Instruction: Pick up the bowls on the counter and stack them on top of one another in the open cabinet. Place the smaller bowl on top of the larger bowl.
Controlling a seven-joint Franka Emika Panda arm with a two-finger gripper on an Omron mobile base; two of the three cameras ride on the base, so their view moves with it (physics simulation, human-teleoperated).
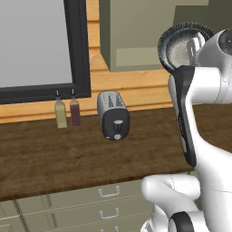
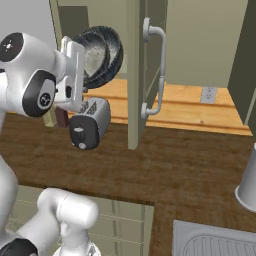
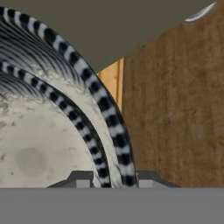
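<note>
The gripper (image 3: 109, 180) pinches the rims of both nested bowls, the smaller bowl (image 3: 35, 144) inside the larger bowl (image 3: 103, 100), held tilted on edge high over the counter (image 1: 68, 154), just right of the toaster (image 1: 113, 115). They hang in front of the cabinet (image 1: 136, 36). In my judgement a rim-only grip could let either slip out, or the rim could clip the cabinet door (image 2: 135, 75).

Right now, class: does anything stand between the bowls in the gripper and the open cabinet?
Nothing visible does. The gripper holds the nested bowls tilted on edge at the open cabinet. The cabinet door is swung aside, and the toaster sits lower, on the counter.
</note>
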